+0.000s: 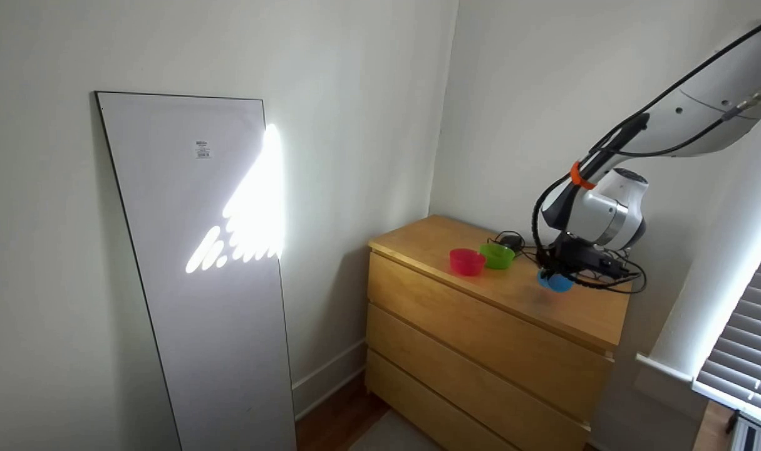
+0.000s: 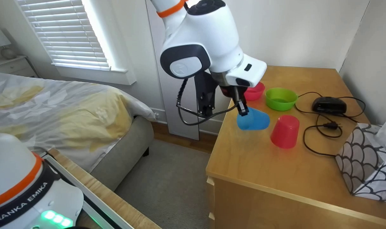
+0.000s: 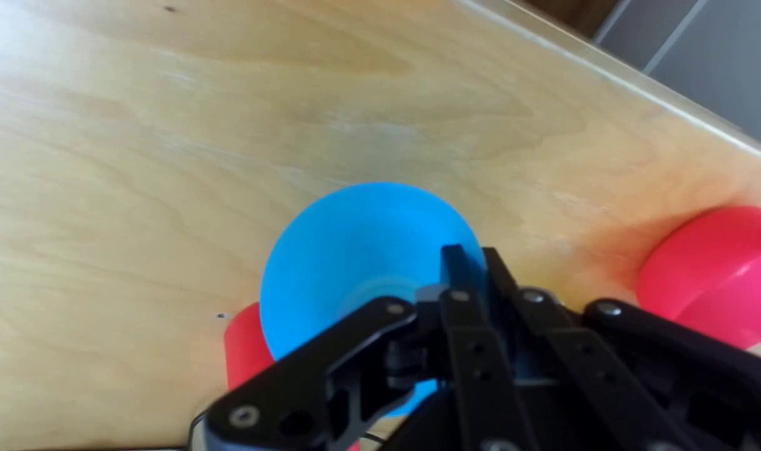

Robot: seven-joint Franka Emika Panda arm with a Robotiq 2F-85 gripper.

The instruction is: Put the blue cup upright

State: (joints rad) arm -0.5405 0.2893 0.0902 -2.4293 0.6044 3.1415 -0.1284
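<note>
Only in an exterior view, the robot base at left reads "FRANKA EMIKA"; tissue box, right; the nearly closed gripper pinches the sideways blue cup.

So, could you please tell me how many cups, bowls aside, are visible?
2: the blue cup, tipped on its side in the gripper, and the red cup, upside down on the dresser.

The blue cup is tipped on its side, pinched in the claw.

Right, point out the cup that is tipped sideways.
The tapered blue plastic cup at the gripper, its mouth facing sideways; the tapered red plastic cup stands mouth down.
</note>
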